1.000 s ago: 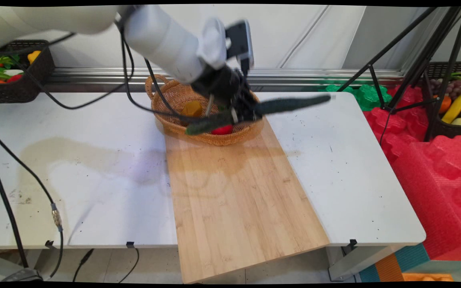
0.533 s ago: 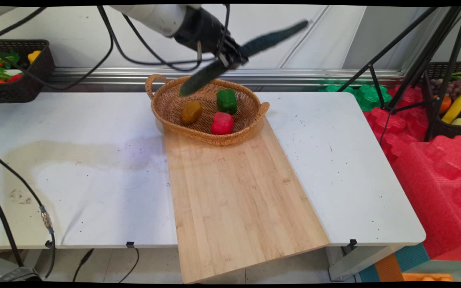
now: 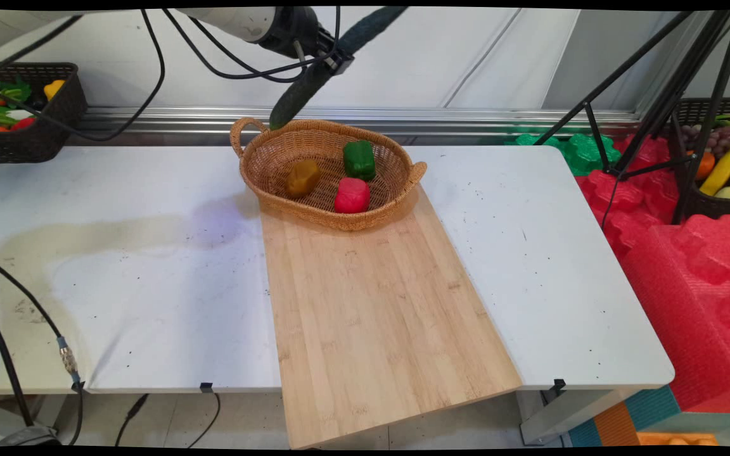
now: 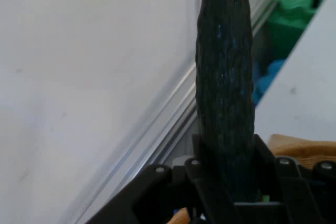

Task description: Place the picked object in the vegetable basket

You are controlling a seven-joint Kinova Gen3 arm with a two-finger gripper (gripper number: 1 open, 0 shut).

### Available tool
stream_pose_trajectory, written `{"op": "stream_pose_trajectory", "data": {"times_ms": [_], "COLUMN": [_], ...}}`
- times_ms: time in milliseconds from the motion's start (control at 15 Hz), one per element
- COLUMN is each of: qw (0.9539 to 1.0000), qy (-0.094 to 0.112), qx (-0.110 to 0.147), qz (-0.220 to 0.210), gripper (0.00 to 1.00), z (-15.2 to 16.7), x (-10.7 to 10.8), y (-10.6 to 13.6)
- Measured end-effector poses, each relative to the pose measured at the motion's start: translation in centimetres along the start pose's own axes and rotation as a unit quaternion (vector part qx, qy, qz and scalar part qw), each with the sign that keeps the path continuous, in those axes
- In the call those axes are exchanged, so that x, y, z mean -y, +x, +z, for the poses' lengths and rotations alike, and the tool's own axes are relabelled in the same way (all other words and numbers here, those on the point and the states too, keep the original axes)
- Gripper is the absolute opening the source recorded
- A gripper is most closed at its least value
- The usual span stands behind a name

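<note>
1 white table w/ 1 long bamboo board laid across it. 1 oval wicker basket on board's far end, 3 toy peppers inside: green, red, brownish-yellow. Gripper, high above basket, clamps 1 long, bumpy dark-green cucumber mid-length, tilted.

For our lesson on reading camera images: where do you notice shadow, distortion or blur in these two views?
Main view: curved black margins suggest lens distortion; a soft shadow lies on the table left of the basket; the raised cucumber looks slightly smeared. Hand view: the cucumber, clamped in the gripper, stands upright right of centre, and the background behind it is soft.
</note>
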Motion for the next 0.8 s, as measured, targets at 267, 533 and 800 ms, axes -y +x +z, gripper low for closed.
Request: {"op": "stream_pose_trajectory", "data": {"times_ms": [267, 533, 800], "qw": [0.9987, 0.9956, 0.9921], "qy": [0.039, 0.067, 0.079], "qx": [0.021, 0.047, 0.071], "qz": [-0.024, -0.046, -0.068], "gripper": [0.00, 0.00, 0.00], "z": [2.8, 5.7, 8.1], "x": [1.3, 2.2, 2.2], "y": [-1.5, -3.6, -5.9]}}
